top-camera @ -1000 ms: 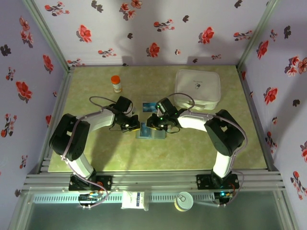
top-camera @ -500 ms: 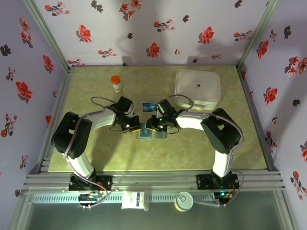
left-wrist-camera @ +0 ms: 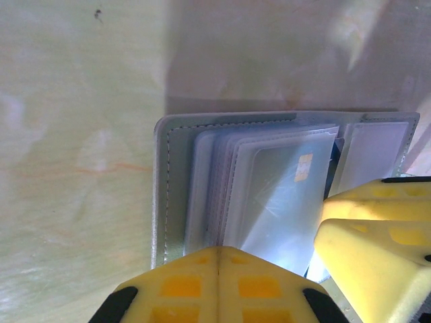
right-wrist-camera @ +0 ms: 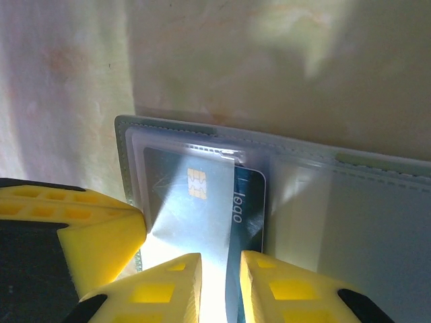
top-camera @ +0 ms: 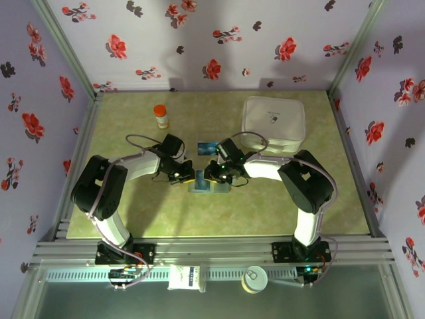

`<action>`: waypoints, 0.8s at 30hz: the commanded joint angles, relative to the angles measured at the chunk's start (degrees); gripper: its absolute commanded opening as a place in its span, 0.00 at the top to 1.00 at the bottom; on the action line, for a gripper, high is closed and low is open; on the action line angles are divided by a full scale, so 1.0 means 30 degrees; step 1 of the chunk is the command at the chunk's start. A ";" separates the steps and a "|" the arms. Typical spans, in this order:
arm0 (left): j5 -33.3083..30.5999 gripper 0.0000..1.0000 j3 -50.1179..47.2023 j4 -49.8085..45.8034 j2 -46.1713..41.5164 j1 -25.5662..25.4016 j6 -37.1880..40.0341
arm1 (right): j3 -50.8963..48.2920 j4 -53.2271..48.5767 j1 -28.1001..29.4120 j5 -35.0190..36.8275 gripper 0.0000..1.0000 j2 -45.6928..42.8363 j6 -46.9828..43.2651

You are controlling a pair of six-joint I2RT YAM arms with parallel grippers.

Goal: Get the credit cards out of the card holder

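Note:
The grey-blue card holder (top-camera: 214,187) lies open on the green table between both grippers. In the left wrist view its clear sleeves (left-wrist-camera: 269,195) fan out, one holding a pale card with a chip. My left gripper (left-wrist-camera: 219,254) is shut with nothing in it, its tips at the sleeves' near edge. In the right wrist view a dark blue credit card (right-wrist-camera: 246,202) sticks out sideways from under a clear sleeve. My right gripper (right-wrist-camera: 221,269) stands over that card's near end with its jaws a narrow gap apart. Another blue card (top-camera: 206,147) lies loose behind the holder.
A large white square box (top-camera: 274,119) sits at the back right. An orange-capped bottle (top-camera: 161,116) stands at the back left. The left gripper's yellow finger (right-wrist-camera: 81,235) crowds the holder's left end in the right wrist view. Flowered walls close in three sides.
Both grippers stay at the holder. The left arm has shifted slightly to the right. The holder has not visibly moved.

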 commanded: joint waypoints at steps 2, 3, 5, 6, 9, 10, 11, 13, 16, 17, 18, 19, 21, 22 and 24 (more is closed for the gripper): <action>-0.0648 1.00 -0.0817 -0.1007 0.0004 -0.0085 0.0061 | -0.0128 -0.1102 -0.0062 0.0854 0.76 -0.0572 -0.0489; -0.0627 1.00 -0.0876 -0.1017 -0.0088 -0.0126 0.0048 | -0.0133 -0.1134 -0.0076 0.0897 0.76 -0.0673 -0.0518; -0.0606 1.00 -0.0919 -0.1082 -0.0265 -0.0170 -0.0040 | -0.0099 -0.1193 -0.0077 0.0844 0.76 -0.0768 -0.0554; -0.0623 1.00 -0.0920 -0.1096 -0.0390 -0.0229 -0.0090 | -0.0140 -0.1196 -0.0077 0.0790 0.76 -0.0817 -0.0548; -0.0628 1.00 -0.0892 -0.1178 -0.0674 -0.0323 -0.0180 | -0.0178 -0.1179 -0.0077 0.0769 0.76 -0.1074 -0.0502; -0.0654 1.00 -0.0863 -0.1222 -0.0770 -0.0319 -0.0214 | -0.0209 -0.1193 -0.0077 0.0808 0.76 -0.1161 -0.0489; -0.0664 1.00 -0.0833 -0.1238 -0.0842 -0.0320 -0.0232 | -0.0252 -0.1212 -0.0077 0.0811 0.76 -0.1275 -0.0489; -0.0744 1.00 -0.0695 -0.1336 -0.1076 -0.0319 -0.0275 | -0.0340 -0.1191 -0.0077 0.0826 0.76 -0.1510 -0.0433; -0.0744 1.00 -0.0233 -0.1574 -0.1416 -0.0375 -0.0333 | -0.0478 -0.1083 -0.0077 0.0826 0.76 -0.1738 -0.0376; -0.0738 1.00 -0.0071 -0.1641 -0.1510 -0.0429 -0.0353 | -0.0507 -0.1098 -0.0077 0.0813 0.76 -0.1719 -0.0372; -0.0739 0.99 0.0105 -0.1705 -0.1556 -0.0487 -0.0358 | -0.0524 -0.1097 -0.0103 0.0760 0.76 -0.1699 -0.0350; -0.0718 0.99 0.0235 -0.1744 -0.1612 -0.0573 -0.0407 | -0.0546 -0.1013 -0.0113 0.0703 0.76 -0.1624 -0.0321; -0.0723 1.00 0.0465 -0.1696 -0.1574 -0.0805 -0.0552 | -0.0656 -0.0713 -0.0135 0.0481 0.76 -0.1528 -0.0201; -0.0708 0.99 0.0539 -0.1658 -0.1465 -0.0921 -0.0576 | -0.0676 -0.0605 -0.0135 0.0417 0.76 -0.1480 -0.0140; -0.0694 0.99 0.0689 -0.1493 -0.1116 -0.1186 -0.0676 | -0.0735 -0.0444 -0.0164 0.0389 0.76 -0.1380 -0.0050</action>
